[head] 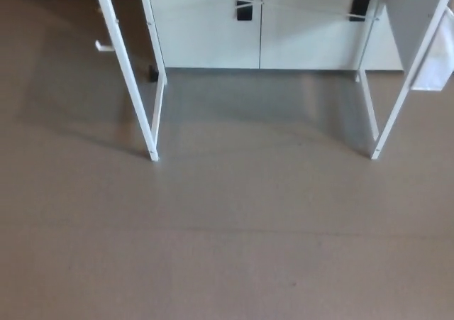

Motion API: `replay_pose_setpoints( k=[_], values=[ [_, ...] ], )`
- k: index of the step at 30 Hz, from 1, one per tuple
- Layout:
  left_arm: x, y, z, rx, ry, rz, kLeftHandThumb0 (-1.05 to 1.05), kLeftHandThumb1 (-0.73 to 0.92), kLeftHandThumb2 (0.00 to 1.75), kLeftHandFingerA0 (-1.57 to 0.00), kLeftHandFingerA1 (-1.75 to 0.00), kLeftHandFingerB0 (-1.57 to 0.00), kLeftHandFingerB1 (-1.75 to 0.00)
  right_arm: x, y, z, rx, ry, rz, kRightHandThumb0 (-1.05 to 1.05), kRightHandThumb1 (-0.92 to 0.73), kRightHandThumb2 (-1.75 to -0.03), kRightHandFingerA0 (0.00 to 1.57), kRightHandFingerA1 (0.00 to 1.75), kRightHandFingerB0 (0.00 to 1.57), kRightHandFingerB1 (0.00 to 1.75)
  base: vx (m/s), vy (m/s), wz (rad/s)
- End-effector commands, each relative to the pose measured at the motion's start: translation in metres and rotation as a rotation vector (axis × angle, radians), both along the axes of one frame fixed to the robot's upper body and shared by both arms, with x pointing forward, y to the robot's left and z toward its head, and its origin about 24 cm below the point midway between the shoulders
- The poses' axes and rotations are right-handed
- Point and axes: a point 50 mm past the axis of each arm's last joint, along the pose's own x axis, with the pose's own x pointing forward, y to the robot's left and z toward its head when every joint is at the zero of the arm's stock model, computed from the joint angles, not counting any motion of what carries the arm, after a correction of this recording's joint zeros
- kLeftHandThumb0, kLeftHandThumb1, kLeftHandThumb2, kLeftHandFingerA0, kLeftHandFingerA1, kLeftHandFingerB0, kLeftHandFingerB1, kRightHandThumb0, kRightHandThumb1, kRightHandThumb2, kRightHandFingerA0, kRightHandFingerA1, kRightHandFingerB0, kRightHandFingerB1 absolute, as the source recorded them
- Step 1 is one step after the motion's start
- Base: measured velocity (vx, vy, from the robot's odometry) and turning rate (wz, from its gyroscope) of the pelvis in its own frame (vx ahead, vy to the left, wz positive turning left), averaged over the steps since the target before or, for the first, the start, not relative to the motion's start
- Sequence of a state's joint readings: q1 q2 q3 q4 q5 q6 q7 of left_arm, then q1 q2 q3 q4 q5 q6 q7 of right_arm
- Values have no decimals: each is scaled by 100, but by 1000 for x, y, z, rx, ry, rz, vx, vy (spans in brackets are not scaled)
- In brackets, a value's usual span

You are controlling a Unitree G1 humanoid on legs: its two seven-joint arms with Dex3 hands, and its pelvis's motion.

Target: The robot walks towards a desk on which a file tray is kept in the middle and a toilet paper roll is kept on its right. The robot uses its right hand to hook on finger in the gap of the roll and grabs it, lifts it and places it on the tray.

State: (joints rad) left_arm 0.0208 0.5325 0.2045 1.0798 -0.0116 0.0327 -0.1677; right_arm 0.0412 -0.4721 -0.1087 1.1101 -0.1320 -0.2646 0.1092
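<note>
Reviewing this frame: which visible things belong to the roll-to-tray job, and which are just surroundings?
Job:
- white desk legs, apparently the desk's frame
- the file tray, toilet paper roll and both hands are not in view

Surroundings:
- white cabinet behind the frame
- its black handles
- grey floor

White desk [154,148], slim frame legs upright, spanning the upper half (top cropped by the edge)
</note>
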Motion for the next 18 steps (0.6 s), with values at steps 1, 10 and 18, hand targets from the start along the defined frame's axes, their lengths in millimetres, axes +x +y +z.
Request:
replay_pose_setpoints(
  k=[1,10,18],
  values=[
    [-2,6,3,34,33,14,-105,41,80,-35,-159,-36,-159,-4,-1,-1,3,-4,-14,-59,-46,-83,0,42,0,25,310,106,-20],
    [-3,6,3,14,26,29,-105,38,84,-30,-160,-32,-159,-4,-1,-1,3,-4,-14,-59,-46,-83,0,42,0,25,391,187,-9],
    [1,7,4,24,26,45,-105,41,79,-36,-155,-39,-154,1,0,0,4,-14,-13,-59,-46,-83,0,42,0,25,319,42,10]
  ],
)
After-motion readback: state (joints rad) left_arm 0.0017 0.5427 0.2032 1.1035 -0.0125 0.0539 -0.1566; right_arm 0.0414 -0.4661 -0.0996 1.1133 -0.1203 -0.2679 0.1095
